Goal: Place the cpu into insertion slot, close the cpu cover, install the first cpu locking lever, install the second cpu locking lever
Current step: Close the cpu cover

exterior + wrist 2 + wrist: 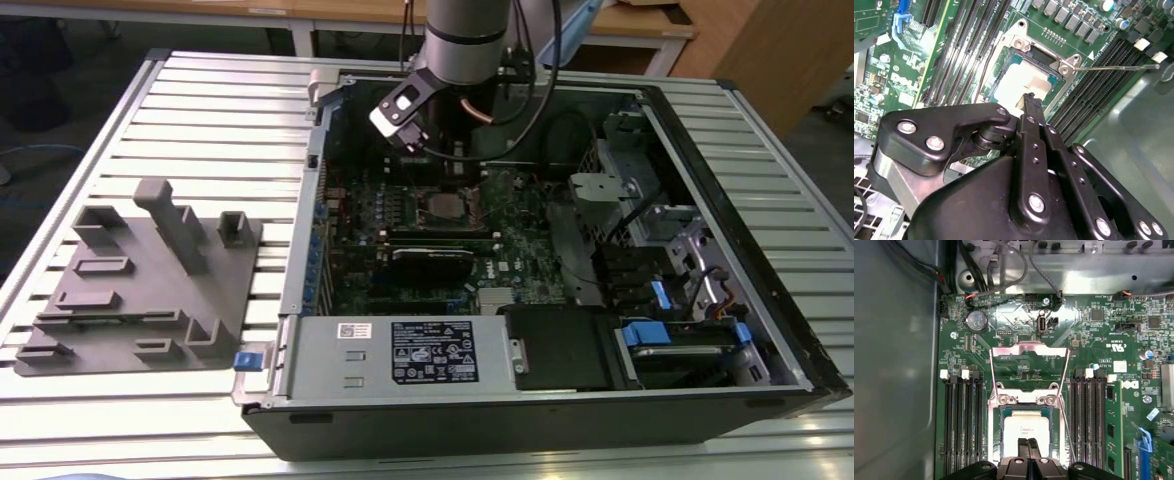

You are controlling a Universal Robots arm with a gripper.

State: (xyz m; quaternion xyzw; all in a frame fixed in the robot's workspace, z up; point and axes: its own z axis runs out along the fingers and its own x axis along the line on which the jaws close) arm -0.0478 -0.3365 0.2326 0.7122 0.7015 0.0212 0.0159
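Claw: black two-fingered claw (1028,445) with its fingertips pressed together and nothing pinched between them.
Cpu: small flat square cpu (1028,427) with a silver-grey metal top, lying seated in the square insertion slot (995,437) with a thin silvery rim.
Cpu and claw: the tips sit right over the cpu's edge nearest the claw; whether they touch it cannot be told.
First wrist view: the thin silvery square-frame cpu cover (1029,347) stands swung up on the side of the slot away from the claw.
Second wrist view: a thin wire locking lever (1119,67) sticks out from the slot's corner across the long black memory slots (1104,87).
Exterior view: the grey arm (467,35) at the upper middle of the frame hangs into the open black computer case (747,230) on a slatted metal table (200,120). A grey moulded fixture block (140,285) lies at the exterior view's left, apart from the case.
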